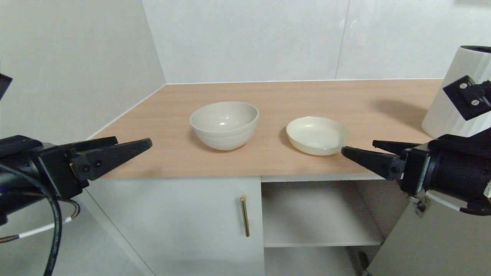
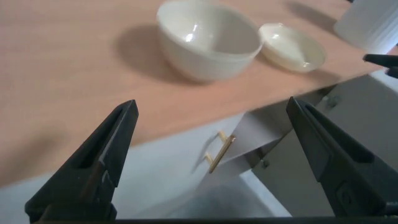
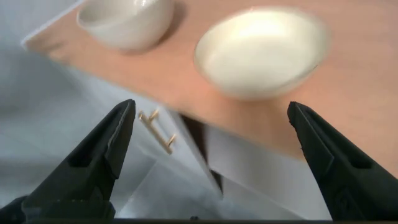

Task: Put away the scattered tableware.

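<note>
You have a deep bowl point(image 1: 224, 124) and a shallow dish point(image 1: 317, 135), both with a smooth, glossy, ceramic-looking glaze, on a countertop point(image 1: 307, 96) of matt wood grain. The cabinet door point(image 1: 184, 214) is matt white with a shiny brass-coloured metal handle point(image 1: 244, 216). Your left gripper point(image 1: 132, 142) and right gripper point(image 1: 358, 147) look like matt black plastic.

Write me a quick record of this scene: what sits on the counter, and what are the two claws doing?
counter: wooden, in a white-walled corner
bowl: deep, pale, upright, nothing in it
dish: shallow, pale, right of the bowl, not touching it
container: tall, white, at the counter's right end
cabinet: left door shut, right side open onto a shelf
left claw: open, holding nothing, before the counter's edge
right claw: open, holding nothing, close to the dish
</note>
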